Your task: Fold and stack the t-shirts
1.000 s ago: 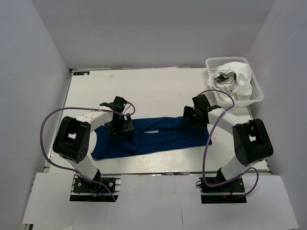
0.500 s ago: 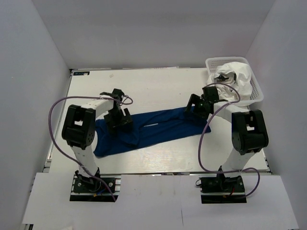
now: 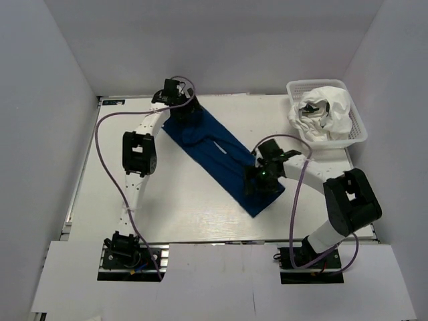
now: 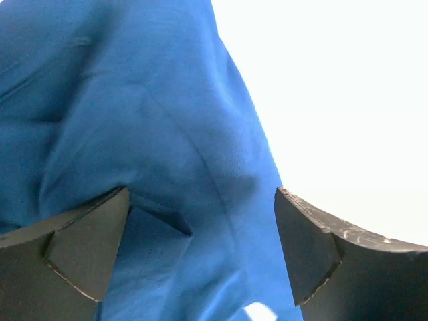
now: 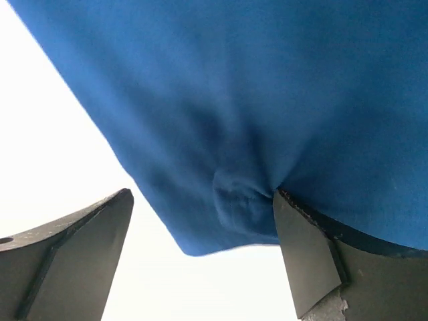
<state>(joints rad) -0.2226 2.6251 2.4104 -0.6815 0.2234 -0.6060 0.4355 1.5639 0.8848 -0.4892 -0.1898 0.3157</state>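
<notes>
- The navy shirt [image 3: 217,150] lies on the bench [image 3: 187,207], drawn out into a long narrow band. It runs on a slant from the far left toward the near right.
- Its far end sits under the left gripper [image 3: 179,110], and its near end spreads a little wider under the right gripper [image 3: 259,179].
- In the left wrist view the jaws stand wide apart over the blue cloth. A small fold touches the inner face of one finger [image 4: 80,247], and nothing is pinched between the two.
- In the right wrist view the jaws are also wide apart. The shirt's edge bunches against one finger [image 5: 314,267], and bare bench shows beside the other.
- The white shirt [image 3: 331,110] is crumpled in the basket [image 3: 358,130] at the far right corner, well apart from the navy one.
</notes>
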